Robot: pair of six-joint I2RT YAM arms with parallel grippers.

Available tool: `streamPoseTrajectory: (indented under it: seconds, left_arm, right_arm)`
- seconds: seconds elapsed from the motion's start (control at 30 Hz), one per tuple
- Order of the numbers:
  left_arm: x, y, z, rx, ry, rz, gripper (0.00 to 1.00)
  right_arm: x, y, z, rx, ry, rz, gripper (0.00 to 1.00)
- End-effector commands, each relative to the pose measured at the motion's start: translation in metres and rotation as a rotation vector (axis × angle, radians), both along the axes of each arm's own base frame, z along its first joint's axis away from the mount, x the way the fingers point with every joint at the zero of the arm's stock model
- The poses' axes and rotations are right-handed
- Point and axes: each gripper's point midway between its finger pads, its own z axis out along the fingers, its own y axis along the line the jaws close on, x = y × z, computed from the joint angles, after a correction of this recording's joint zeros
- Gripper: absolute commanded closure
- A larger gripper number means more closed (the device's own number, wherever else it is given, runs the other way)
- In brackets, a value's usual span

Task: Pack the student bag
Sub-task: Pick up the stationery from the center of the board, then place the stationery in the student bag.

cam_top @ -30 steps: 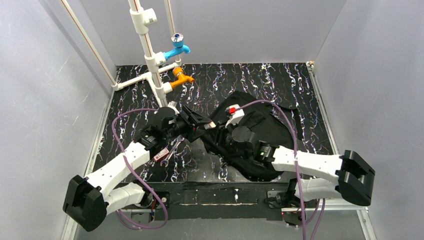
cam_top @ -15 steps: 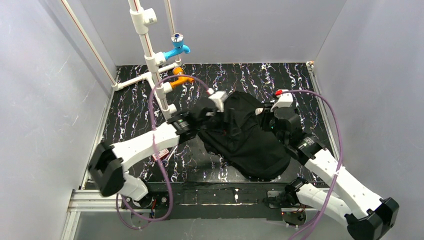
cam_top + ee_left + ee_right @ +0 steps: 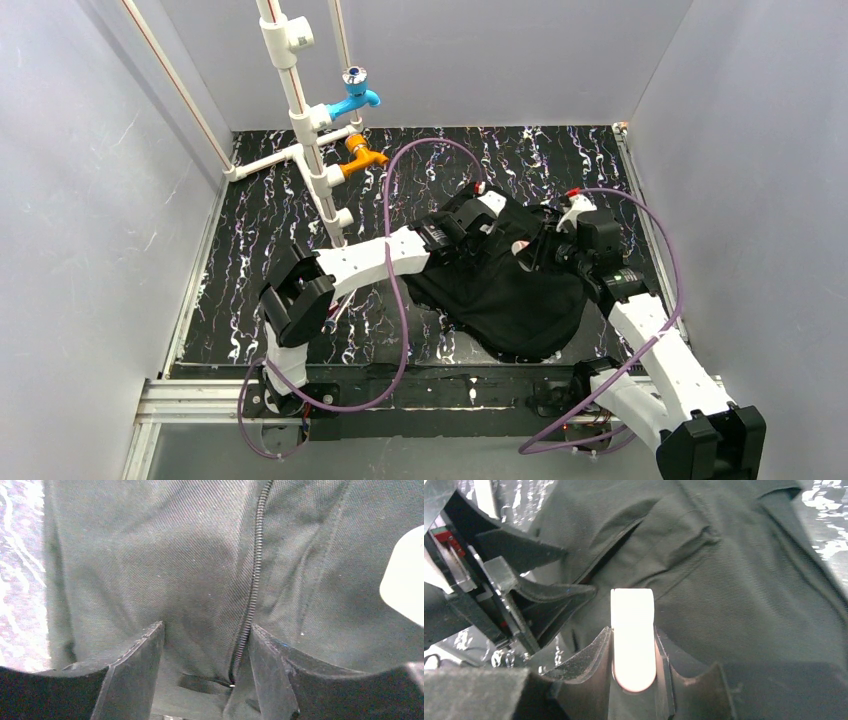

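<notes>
The student bag (image 3: 510, 300) is a big black fabric backpack lying flat at the table's centre right. My left gripper (image 3: 495, 222) rests on its upper part. In the left wrist view the left gripper (image 3: 206, 635) has its jaws apart, astride a ridge of bag fabric (image 3: 175, 555) and its zipper (image 3: 256, 560). My right gripper (image 3: 528, 250) is shut on a small white oblong object (image 3: 632, 625) just above the bag (image 3: 734, 570), close to the zipper opening (image 3: 611, 547). The white object also shows in the left wrist view (image 3: 406, 575).
A white pipe stand (image 3: 300, 120) with a blue tap (image 3: 352, 100) and an orange tap (image 3: 362, 155) rises at the back left. Grey walls enclose the black marbled table (image 3: 260, 220) on three sides. Purple cables loop above both arms.
My left gripper has moved right, from the bag's left edge onto its upper part. My right arm has swung to the right side, and its gripper now sits near the bag's top.
</notes>
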Motion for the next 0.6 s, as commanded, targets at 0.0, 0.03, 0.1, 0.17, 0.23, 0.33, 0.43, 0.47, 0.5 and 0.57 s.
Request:
streamPoseTrajectory:
  seconds: [0.0, 0.03, 0.1, 0.17, 0.23, 0.33, 0.43, 0.47, 0.5, 0.57]
  left_arm:
    - [0.024, 0.018, 0.025, 0.116, -0.152, 0.046, 0.43]
    - [0.025, 0.016, 0.026, 0.114, -0.155, 0.042, 0.46]
    - [0.026, 0.012, 0.030, 0.103, -0.159, 0.036, 0.56]
    - [0.027, 0.008, 0.034, 0.085, -0.162, 0.029, 0.65]
    - [0.028, 0.006, 0.036, 0.085, -0.166, 0.014, 0.74]
    - [0.026, 0.002, 0.042, 0.073, -0.158, -0.008, 0.91]
    - [0.016, -0.003, 0.051, 0.008, -0.125, -0.020, 1.00]
    - [0.012, -0.005, 0.056, -0.022, -0.112, -0.022, 1.00]
    - [0.009, -0.008, 0.060, -0.054, -0.100, -0.026, 1.00]
    - [0.001, -0.013, 0.067, -0.110, -0.072, -0.035, 1.00]
  right_arm:
    - [0.000, 0.031, 0.014, 0.167, -0.043, 0.111, 0.99]
    - [-0.001, 0.034, 0.013, 0.185, -0.036, 0.119, 0.99]
    - [-0.001, 0.039, 0.013, 0.218, -0.031, 0.138, 0.99]
    - [0.000, 0.046, 0.013, 0.256, -0.028, 0.159, 0.99]
    - [0.002, 0.047, 0.009, 0.264, -0.012, 0.153, 0.99]
    - [0.007, 0.049, 0.007, 0.274, -0.006, 0.146, 0.99]
    - [0.013, 0.057, 0.003, 0.332, 0.007, 0.152, 0.99]
    - [0.014, 0.061, 0.001, 0.354, 0.018, 0.161, 0.99]
    - [0.017, 0.065, 0.001, 0.378, 0.023, 0.169, 0.99]
    - [0.023, 0.073, 0.000, 0.429, 0.020, 0.169, 0.99]
